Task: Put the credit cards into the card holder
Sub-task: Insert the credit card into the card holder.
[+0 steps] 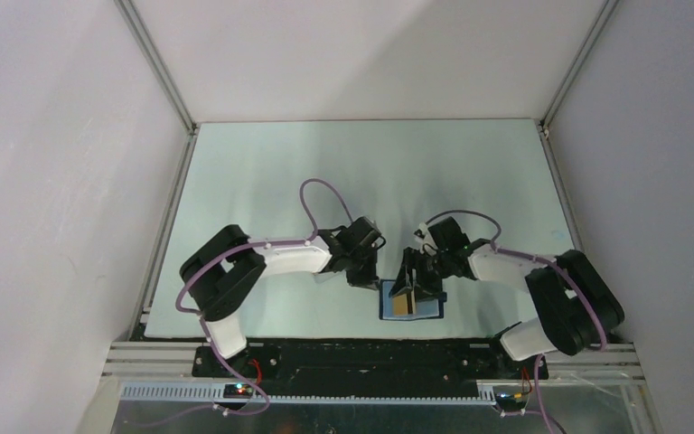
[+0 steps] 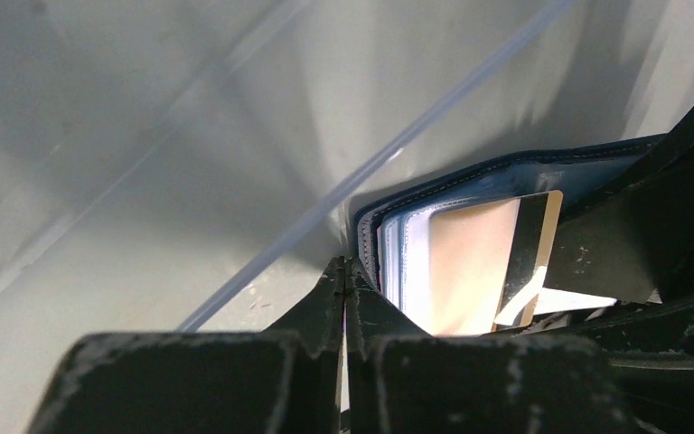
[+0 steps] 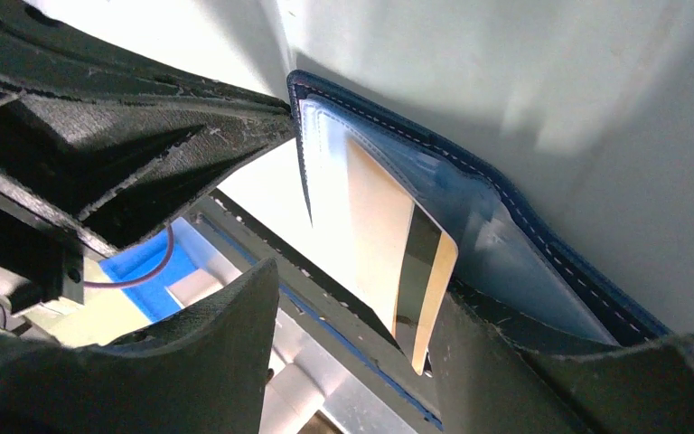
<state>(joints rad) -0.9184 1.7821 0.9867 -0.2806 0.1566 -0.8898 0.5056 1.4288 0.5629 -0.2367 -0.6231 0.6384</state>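
The navy card holder [image 1: 425,308] lies open near the table's front edge, between both grippers. A gold-tan credit card [image 1: 402,304] with a dark stripe sits partly in its light inner slot, with its striped end sticking out. In the left wrist view the card [image 2: 470,267] lies inside the holder [image 2: 506,172]. My left gripper [image 2: 345,271] is shut, with its tips against the holder's corner. My right gripper [image 3: 361,353] is open and straddles the card [image 3: 384,244]. The card's free corner is close to the right finger [image 3: 524,371]. Only one card shows.
The pale table [image 1: 325,172] is boxed in by white walls and aluminium rails [image 1: 158,63]. The arms' base rail [image 1: 370,357] runs just in front of the holder's near edge. A clear cable or strip [image 2: 389,154] crosses the left wrist view.
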